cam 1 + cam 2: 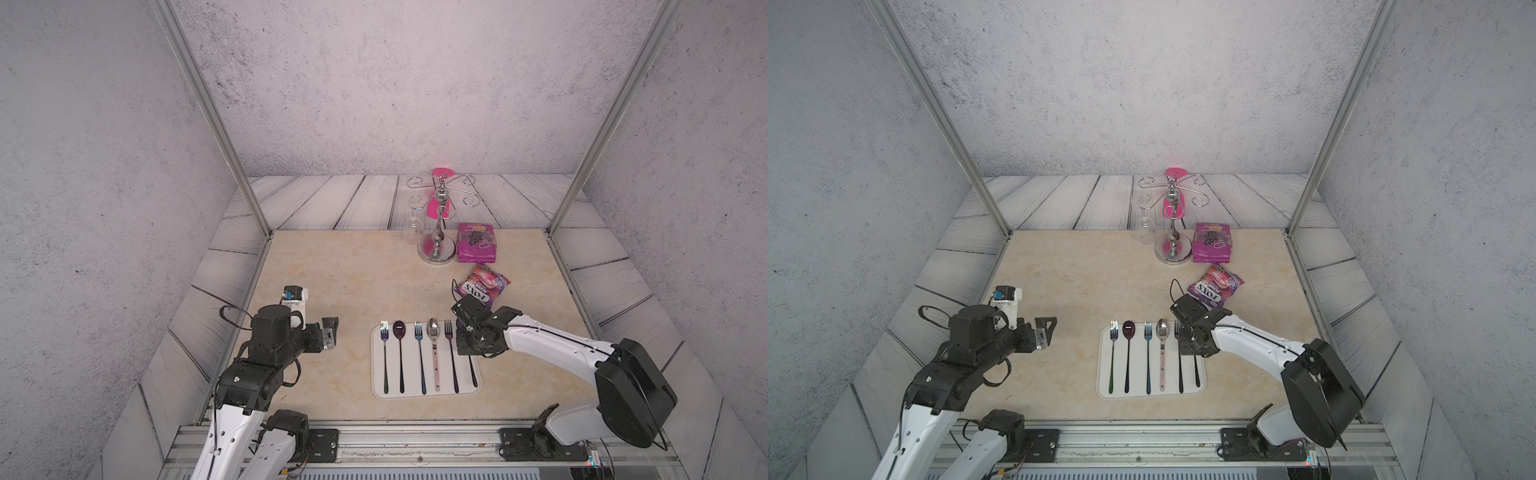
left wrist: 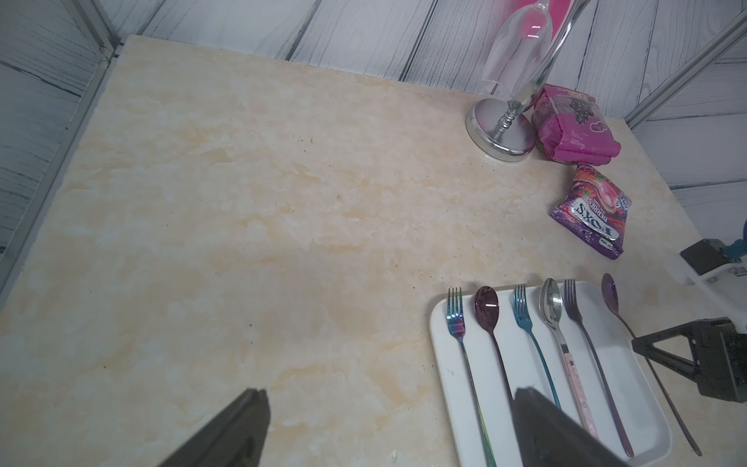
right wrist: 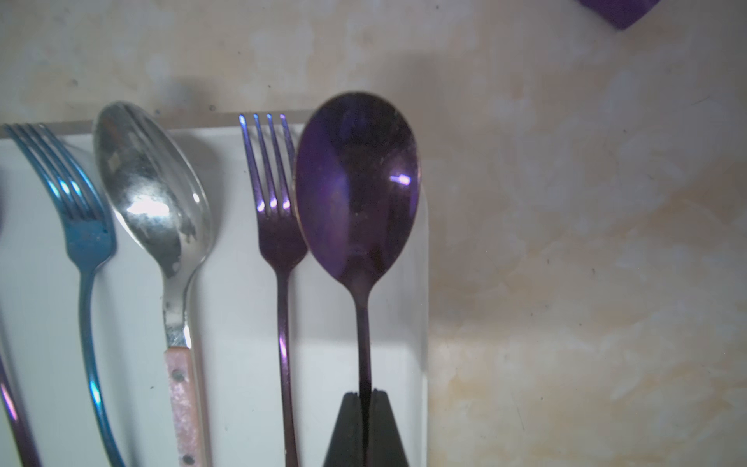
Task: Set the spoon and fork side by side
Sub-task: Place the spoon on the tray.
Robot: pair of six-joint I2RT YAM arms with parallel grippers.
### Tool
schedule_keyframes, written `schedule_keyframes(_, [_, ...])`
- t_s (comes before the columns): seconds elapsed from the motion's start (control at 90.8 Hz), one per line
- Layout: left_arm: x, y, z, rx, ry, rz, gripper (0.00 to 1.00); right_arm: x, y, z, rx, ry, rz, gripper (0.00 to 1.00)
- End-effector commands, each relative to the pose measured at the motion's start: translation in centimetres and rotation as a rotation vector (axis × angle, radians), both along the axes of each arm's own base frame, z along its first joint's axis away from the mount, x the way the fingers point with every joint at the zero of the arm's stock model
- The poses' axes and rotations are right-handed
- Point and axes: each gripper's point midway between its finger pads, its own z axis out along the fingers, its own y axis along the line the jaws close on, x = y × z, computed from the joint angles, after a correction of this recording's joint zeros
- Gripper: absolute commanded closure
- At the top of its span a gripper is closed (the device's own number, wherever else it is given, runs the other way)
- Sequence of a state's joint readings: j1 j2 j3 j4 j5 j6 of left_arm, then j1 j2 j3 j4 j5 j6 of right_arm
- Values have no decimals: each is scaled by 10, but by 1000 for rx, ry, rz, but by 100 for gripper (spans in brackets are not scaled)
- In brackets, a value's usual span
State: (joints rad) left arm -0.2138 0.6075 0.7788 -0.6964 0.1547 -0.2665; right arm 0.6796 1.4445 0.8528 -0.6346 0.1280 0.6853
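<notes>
The right end effector (image 3: 365,394) is clenched on the handle of the purple spoon (image 3: 357,182) at the right edge of the white tray (image 3: 238,323) — bowl pointing away from the robot, long axis parallel to the purple fork (image 3: 281,242) just beside it — while the left end effector (image 2: 390,394) stands released and empty above the worktop (image 2: 283,202).

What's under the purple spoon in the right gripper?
The outer strip of the white tray shows below the purple spoon, next to the purple fork. The right gripper pinches the handle. The bowl hides the tray beneath it; contact cannot be told.
</notes>
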Motion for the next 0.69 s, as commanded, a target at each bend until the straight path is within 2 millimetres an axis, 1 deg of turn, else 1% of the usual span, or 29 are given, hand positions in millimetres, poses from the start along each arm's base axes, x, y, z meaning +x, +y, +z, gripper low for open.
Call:
schedule_keyframes(0.0, [-1, -3, 2, -6, -12, -17, 0, -2, 2, -8, 9, 14, -18, 100])
schedule_keyframes(0.363, [-1, -3, 2, -2, -10, -19, 0, 2, 3, -23, -28, 42, -11, 100])
schedule_keyframes(0.583, [-1, -3, 1, 2, -6, -19, 1, -4, 1, -34, -30, 70, -20, 100])
schedule_keyframes(0.682, [0, -3, 0, 2, -6, -19, 0, -8, -4, -39, -43, 79, -28, 100])
